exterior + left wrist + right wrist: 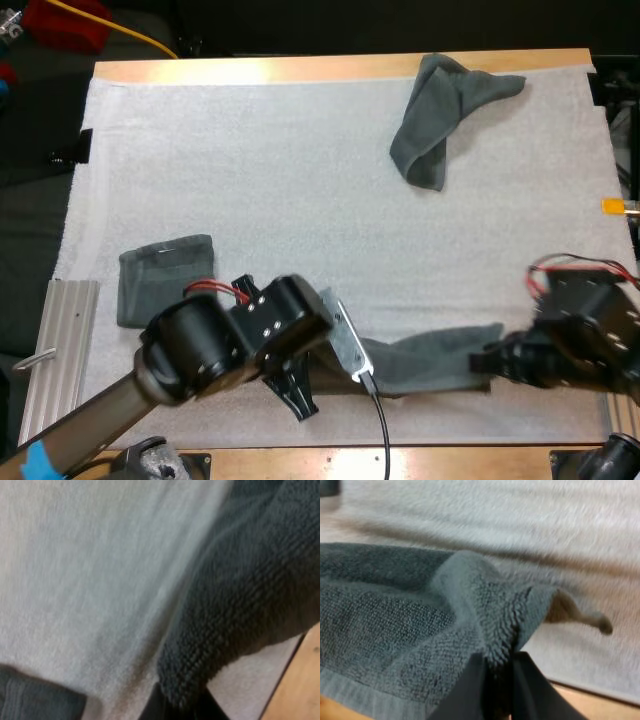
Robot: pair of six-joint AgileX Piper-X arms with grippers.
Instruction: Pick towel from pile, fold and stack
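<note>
The wooden tabletop [300,68] has a white mat [250,150] on it. Near the front edge the stretched towel [430,362] hangs in the air. The left gripper [177,707] pinches 1 end and the right gripper [495,682] pinches the other. A crumpled towel [440,115] lies far back. A folded towel [165,275] sits at the left.
</note>
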